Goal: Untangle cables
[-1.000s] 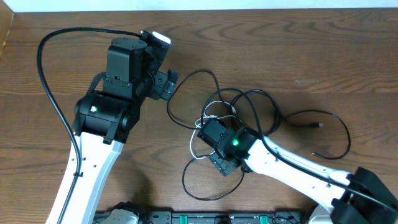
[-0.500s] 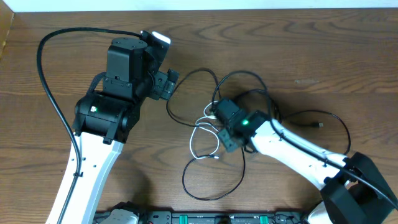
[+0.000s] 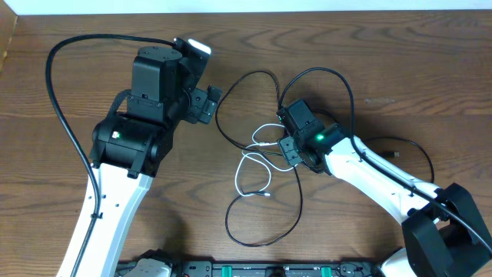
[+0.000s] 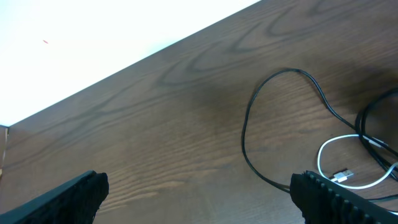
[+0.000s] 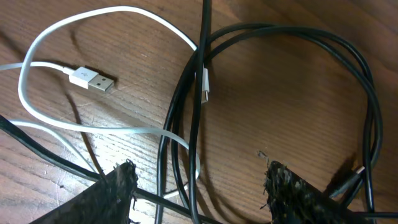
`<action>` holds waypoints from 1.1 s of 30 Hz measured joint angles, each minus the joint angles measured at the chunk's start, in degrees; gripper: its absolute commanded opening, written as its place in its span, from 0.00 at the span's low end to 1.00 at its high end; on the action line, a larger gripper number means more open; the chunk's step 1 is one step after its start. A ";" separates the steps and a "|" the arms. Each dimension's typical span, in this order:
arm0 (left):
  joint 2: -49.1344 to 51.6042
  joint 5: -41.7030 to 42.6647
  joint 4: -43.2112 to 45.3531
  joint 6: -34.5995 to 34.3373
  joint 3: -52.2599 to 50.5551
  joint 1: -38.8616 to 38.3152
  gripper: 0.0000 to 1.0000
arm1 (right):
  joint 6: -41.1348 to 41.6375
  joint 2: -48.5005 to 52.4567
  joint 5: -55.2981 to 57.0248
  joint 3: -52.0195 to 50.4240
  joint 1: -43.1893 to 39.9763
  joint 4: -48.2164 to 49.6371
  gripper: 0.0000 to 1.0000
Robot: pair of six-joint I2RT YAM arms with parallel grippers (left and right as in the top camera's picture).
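Drawn upward and to the right over the last second, the right gripper [image 3: 287,148] now sits at the centre of the overhead frame rather than lower centre. The black cables [image 3: 321,69] have been pulled with it into a taller loop. The left gripper [image 3: 208,105] has not shifted. From above, the cables lie centre and right on the brown, strongly grained wooden table [image 3: 400,46]. They are thin matte black cords in wide overlapping loops. A glossy white cable [image 3: 237,181] is folded into a figure-eight just left of the right gripper.

Left wrist view: the left gripper [image 4: 199,186] is spread wide, its dark ribbed fingers at the lower corners with bare wood between them. One black loop and a white curve ending in a small plug lie at the right edge.

Right wrist view: the right gripper [image 5: 199,186] is spread, its rough-padded fingers standing either side of several black strands that run between them unpinched. Only here do the white cable's flat metal USB plug [image 5: 93,81] and a slim silver tip [image 5: 206,87] beside a black strand show plainly.
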 measured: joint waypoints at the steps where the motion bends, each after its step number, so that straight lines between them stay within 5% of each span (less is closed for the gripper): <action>1: 0.00 0.02 0.00 0.00 0.00 0.00 0.99 | 0.00 0.00 0.00 0.00 0.00 -0.02 0.64; 33: 0.00 0.02 0.00 0.00 0.00 0.00 0.99 | -1.95 5.11 -4.90 0.00 0.57 3.52 0.61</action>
